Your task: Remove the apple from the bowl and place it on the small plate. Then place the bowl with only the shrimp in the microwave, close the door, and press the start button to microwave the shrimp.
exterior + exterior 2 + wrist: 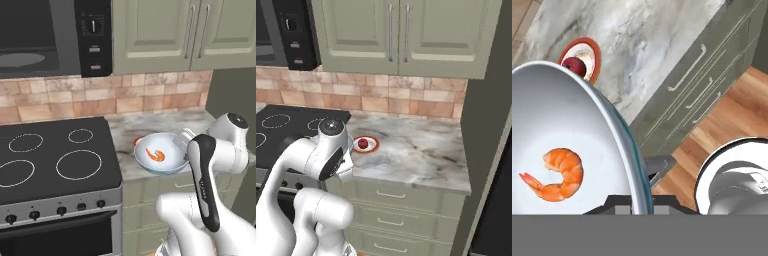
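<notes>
The bowl (572, 130) held only the shrimp (557, 174), its rim pinched in my tool (643, 192), which was closed on it over the worktop (130, 132) edge. The apple (574, 64) sat on the plate (592, 50) just behind, the microwave (55, 35) up left.

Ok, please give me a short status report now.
Gripper shut on bowl rim. Shrimp alone in bowl; apple on small plate. Microwave up left of the bowl; nothing between.
</notes>
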Available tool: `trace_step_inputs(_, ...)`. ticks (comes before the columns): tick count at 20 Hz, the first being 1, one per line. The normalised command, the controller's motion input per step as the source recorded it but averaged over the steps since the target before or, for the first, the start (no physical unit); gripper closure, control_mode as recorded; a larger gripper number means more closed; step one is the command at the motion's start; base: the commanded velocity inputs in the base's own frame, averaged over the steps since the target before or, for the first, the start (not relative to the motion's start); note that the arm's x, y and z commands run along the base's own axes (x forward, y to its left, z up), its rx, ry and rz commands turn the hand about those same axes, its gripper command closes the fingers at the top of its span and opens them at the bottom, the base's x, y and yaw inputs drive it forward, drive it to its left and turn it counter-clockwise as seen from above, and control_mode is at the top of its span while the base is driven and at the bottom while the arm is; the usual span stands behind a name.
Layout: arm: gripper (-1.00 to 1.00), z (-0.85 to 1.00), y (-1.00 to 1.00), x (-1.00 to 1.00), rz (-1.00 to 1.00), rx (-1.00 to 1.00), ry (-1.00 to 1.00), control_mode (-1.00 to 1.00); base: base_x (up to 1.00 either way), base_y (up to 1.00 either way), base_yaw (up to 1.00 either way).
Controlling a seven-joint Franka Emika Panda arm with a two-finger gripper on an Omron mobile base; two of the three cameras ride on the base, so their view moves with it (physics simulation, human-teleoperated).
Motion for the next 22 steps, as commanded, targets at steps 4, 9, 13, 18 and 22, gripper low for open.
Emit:
trace_step_inputs(4,1.00,0.00,0.00,0.00,0.00,0.00,0.00,1.00,0.14,1.00,-0.07)
trace_step_inputs(9,1.00,0.00,0.00,0.00,0.00,0.00,0.00,1.00,-0.11,1.00,-0.01)
trace_step_inputs(13,1.00,0.00,0.00,0.00,0.00,0.00,0.00,1.00,0.61,0.86,0.00)
trace_step_inputs(18,1.00,0.00,0.00,0.00,0.00,0.00,0.00,1.00,0.59,0.31,0.00)
trace_step_inputs(22,1.00,0.00,0.00,0.00,0.00,0.00,0.00,1.00,0.61,0.04,0.00)
